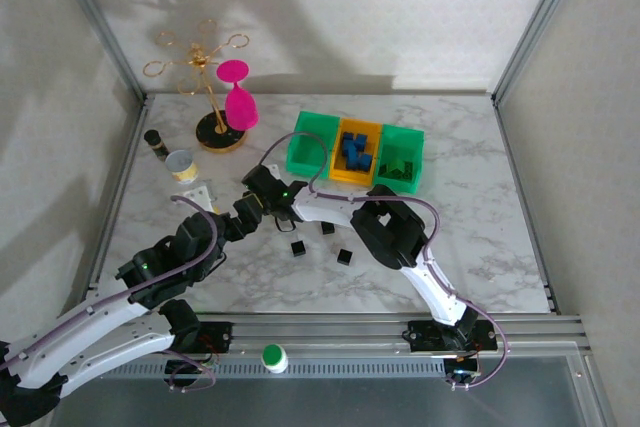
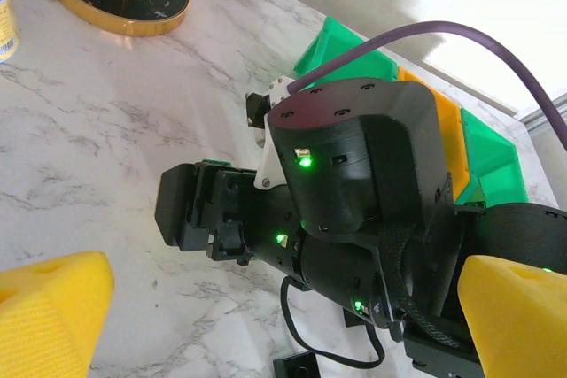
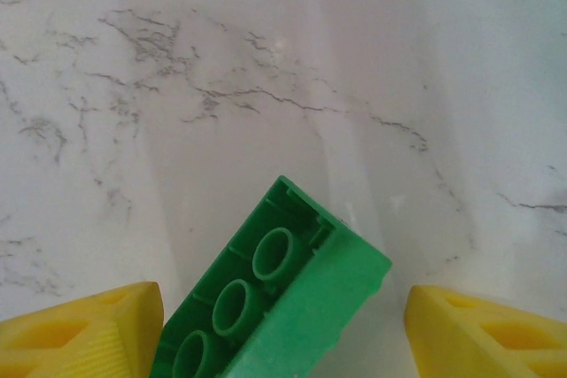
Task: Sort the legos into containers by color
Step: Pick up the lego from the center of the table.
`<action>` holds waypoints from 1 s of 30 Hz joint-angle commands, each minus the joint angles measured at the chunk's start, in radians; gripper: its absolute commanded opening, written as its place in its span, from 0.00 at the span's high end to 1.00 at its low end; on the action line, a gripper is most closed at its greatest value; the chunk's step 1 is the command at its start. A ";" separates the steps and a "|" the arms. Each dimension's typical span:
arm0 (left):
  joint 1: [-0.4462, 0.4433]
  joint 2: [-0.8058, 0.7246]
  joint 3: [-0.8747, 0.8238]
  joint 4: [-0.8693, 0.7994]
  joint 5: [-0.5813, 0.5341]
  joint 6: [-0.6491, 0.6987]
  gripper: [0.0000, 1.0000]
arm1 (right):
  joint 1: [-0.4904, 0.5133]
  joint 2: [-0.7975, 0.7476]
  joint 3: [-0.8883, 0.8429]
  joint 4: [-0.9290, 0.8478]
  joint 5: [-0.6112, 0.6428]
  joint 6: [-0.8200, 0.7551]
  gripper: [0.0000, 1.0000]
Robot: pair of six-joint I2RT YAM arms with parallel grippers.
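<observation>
Right pincer (image 3: 282,312) stands spread over the marble, with the green brick (image 3: 288,263) lying hollow side up inside its gap, seemingly ungripped. I judge this the pickup: next I close squarely on it, lift, and carry it to the right-hand green bin (image 1: 416,147).

Work surface: white marble-patterned tabletop (image 1: 480,247) with grey veining. Pale textured walls enclose it, with aluminium frame posts (image 1: 95,17) at the rear corners.

Rear left: gold wire rack (image 1: 200,52) with looped arms, upright on a round black base with a gold rim (image 1: 221,133). Magenta plastic goblet (image 1: 238,97) sits against the rack, foot uppermost.

Left of the base: small dark cylinder (image 1: 155,140). Just nearer stands a small round tin can (image 1: 181,164) with a light top.

Front edge: white round knob with a green top (image 1: 272,357), just below the aluminium rail (image 1: 400,322).
</observation>
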 commanded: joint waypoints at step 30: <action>0.008 -0.009 -0.010 -0.008 -0.020 -0.007 0.00 | 0.007 -0.170 -0.107 -0.032 0.082 -0.079 0.75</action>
